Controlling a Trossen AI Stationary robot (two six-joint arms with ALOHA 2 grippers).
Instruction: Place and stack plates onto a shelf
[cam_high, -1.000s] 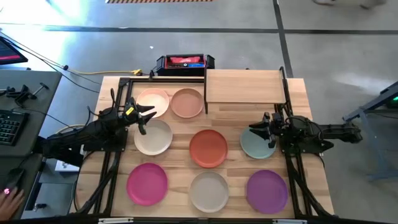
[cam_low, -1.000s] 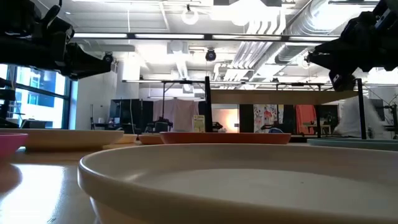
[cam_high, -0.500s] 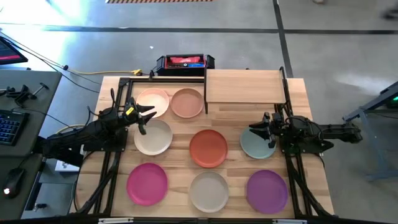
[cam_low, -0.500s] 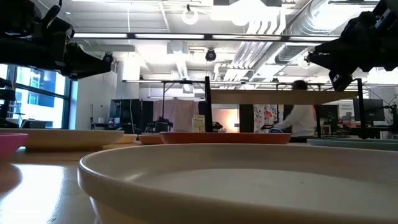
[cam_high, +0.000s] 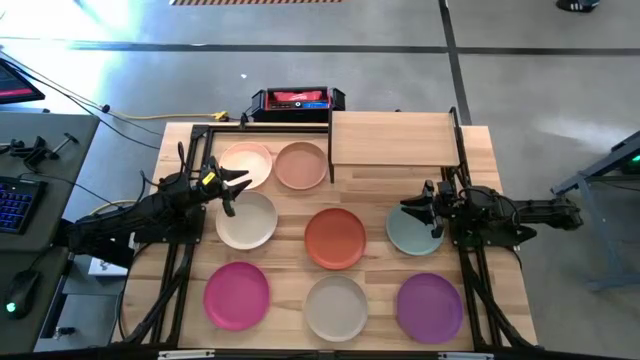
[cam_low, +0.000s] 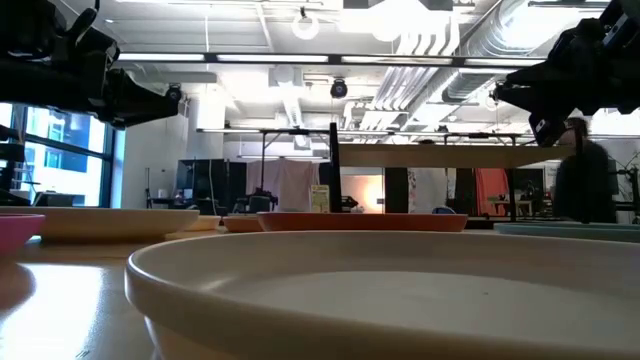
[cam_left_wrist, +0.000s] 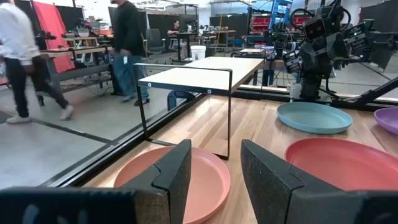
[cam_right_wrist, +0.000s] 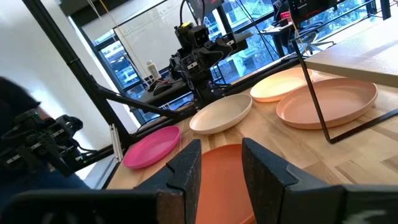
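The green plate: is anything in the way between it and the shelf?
Nothing visible. The sage green plate lies just in front of the shelf, bare table between. The right pincer hovers open over it; the shelf top is bare.

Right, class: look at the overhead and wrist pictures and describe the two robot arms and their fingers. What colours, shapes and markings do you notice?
Both arms are dark, jointed and slim. The left arm carries a small yellow marking near its wrist; the right arm shows none. Each ends in two flat, black, blocky fingers: the left gripper and the right gripper have a speckled, grainy finish.
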